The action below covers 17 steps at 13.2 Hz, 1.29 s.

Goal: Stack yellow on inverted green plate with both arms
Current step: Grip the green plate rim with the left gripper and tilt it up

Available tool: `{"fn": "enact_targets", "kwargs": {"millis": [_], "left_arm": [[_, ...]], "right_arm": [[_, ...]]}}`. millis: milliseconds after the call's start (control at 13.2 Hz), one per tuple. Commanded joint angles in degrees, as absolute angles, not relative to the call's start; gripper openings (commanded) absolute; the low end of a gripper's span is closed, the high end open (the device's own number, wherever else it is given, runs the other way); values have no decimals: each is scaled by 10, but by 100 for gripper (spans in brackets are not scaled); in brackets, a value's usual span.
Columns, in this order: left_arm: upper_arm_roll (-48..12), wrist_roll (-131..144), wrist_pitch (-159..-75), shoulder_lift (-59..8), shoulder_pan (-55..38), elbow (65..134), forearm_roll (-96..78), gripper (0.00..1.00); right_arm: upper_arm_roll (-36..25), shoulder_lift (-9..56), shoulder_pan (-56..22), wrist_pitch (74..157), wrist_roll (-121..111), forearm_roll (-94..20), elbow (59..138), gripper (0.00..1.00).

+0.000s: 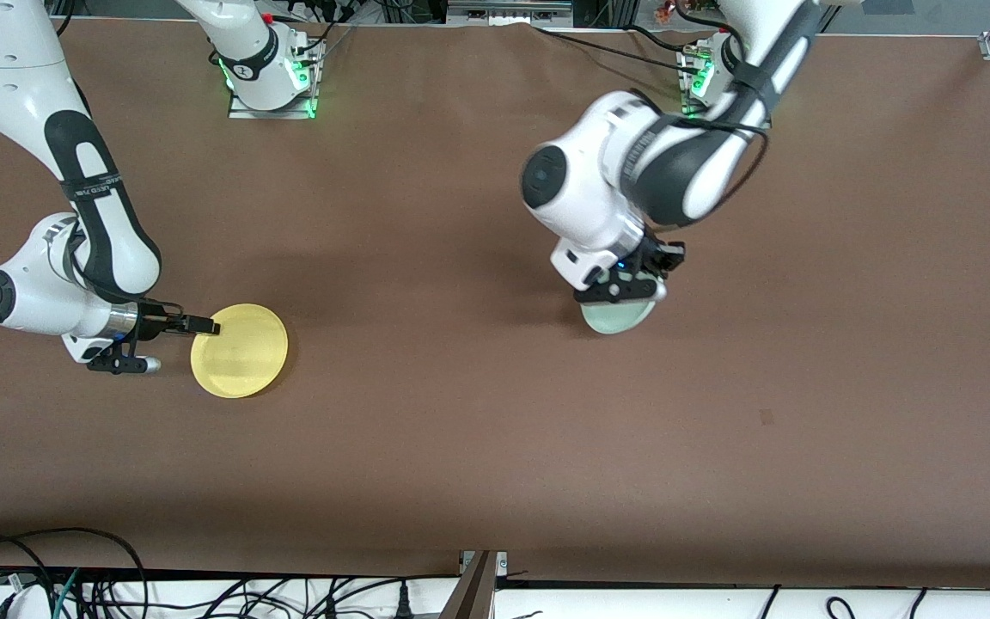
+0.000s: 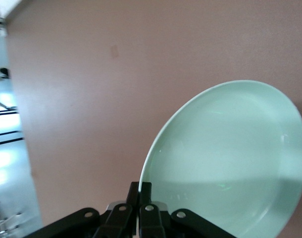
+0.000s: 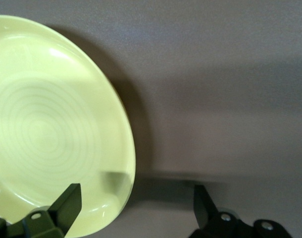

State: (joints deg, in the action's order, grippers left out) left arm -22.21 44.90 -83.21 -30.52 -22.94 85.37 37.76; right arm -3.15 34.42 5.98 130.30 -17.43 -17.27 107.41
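left gripper (image 1: 620,291) was pressed together on the rim of the green plate (image 1: 620,316), which was held tilted, hollow face toward the wrist camera, over the middle of the brown worktop (image 1: 495,413). right gripper (image 1: 203,327) was spread wide at the rim of the yellow plate (image 1: 240,350), lying flat toward the right arm's end; one finger (image 3: 67,208) overlapped its rim. both plates were seen holding nothing.
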Motion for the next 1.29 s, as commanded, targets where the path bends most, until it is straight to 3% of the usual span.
{"fn": "enact_targets", "kwargs": {"millis": [0, 303, 378, 530, 757, 908, 1211], "left_arm": [[-210, 471, -770, -344, -296, 818, 479, 0], [-167, 526, -698, -401, -415, 796, 586, 0], [-141, 532, -695, -415, -450, 781, 586, 0], [-79, 533, -694, -446, -530, 758, 587, 0], [9, 532, -698, -511, -648, 749, 638, 0], [20, 533, -699, -551, -672, 722, 664, 0], [20, 543, -700, -580, -688, 703, 698, 0]], "right_arm": [[-26, 344, 65, 1310, -192, -185, 1077, 100], [-26, 349, 69, 1311, -212, -186, 1076, 100], [-25, 349, 69, 1310, -213, -186, 1075, 88], [-25, 349, 69, 1308, -213, -186, 1073, 53], [-25, 349, 70, 1307, -213, -186, 1072, 43], [-25, 349, 70, 1305, -213, -186, 1072, 29], [-25, 348, 69, 1303, -212, -186, 1072, 19]]}}
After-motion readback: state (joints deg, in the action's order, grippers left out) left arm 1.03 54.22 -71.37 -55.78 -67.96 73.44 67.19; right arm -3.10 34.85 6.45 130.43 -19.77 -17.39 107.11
